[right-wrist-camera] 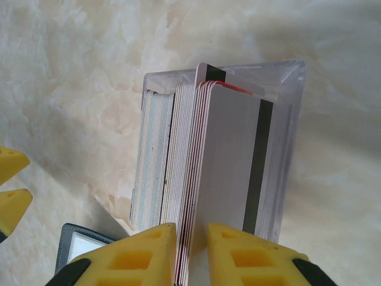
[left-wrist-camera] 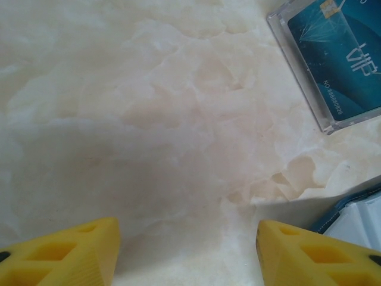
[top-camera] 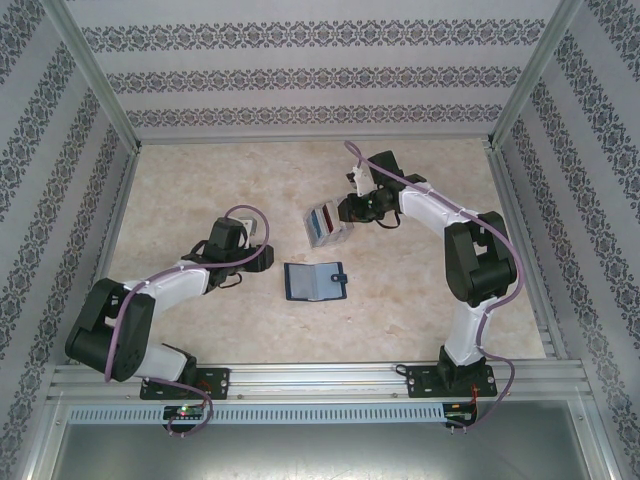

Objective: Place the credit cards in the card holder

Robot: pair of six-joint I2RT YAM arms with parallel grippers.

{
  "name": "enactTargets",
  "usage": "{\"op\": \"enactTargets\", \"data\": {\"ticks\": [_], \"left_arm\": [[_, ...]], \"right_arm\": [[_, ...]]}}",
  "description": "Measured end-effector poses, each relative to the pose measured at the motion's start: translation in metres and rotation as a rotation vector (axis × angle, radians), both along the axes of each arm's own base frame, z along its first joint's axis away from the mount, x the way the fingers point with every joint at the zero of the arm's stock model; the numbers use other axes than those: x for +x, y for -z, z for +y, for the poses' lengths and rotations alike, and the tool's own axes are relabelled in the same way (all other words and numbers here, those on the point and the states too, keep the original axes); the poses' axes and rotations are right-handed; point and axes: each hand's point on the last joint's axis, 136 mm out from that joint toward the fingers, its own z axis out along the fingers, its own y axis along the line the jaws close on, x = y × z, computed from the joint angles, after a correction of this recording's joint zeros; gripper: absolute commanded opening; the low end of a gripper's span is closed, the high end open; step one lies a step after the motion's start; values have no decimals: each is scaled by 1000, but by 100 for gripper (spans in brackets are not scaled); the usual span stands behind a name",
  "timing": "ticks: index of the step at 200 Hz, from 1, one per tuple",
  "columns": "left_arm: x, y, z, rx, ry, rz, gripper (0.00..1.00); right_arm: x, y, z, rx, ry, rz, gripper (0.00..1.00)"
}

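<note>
I see the credit cards [right-wrist-camera: 229,173] standing on edge, packed together in a clear case [right-wrist-camera: 292,119] around mid-table. The outermost one shows a pale back with a dark stripe, and the others show red, white and bluish edges. The card holder [top-camera: 313,282], navy, lies opened flat on the near side of them without touching, with its clear sleeves up and its tab to the right.

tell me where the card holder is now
In the top view the card holder lies open near the centre, just below the clear card box and right of the left gripper.
</note>
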Motion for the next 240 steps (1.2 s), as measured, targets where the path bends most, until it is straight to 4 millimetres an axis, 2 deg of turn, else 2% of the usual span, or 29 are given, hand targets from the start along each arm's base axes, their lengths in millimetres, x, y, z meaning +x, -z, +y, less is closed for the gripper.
{"op": "enactTargets", "data": {"ticks": [50,64,124,168,196,240], "left_arm": [[4,8,-3,4,6,31,62],[5,10,-5,0,11,39,61],[6,9,-6,-2,15,46,61],[5,9,-6,-1,15,48,61],[5,9,-6,-1,14,48,60],[5,9,-6,-1,14,49,59]], "right_arm": [[2,-5,0,6,4,-14,14],[2,-7,0,7,4,-18,10],[5,-10,-4,-12,20,-36,6],[10,-2,-24,-150,86,-69,4],[8,3,-29,-216,103,-70,0],[10,6,-33,-275,120,-81,0]]}}
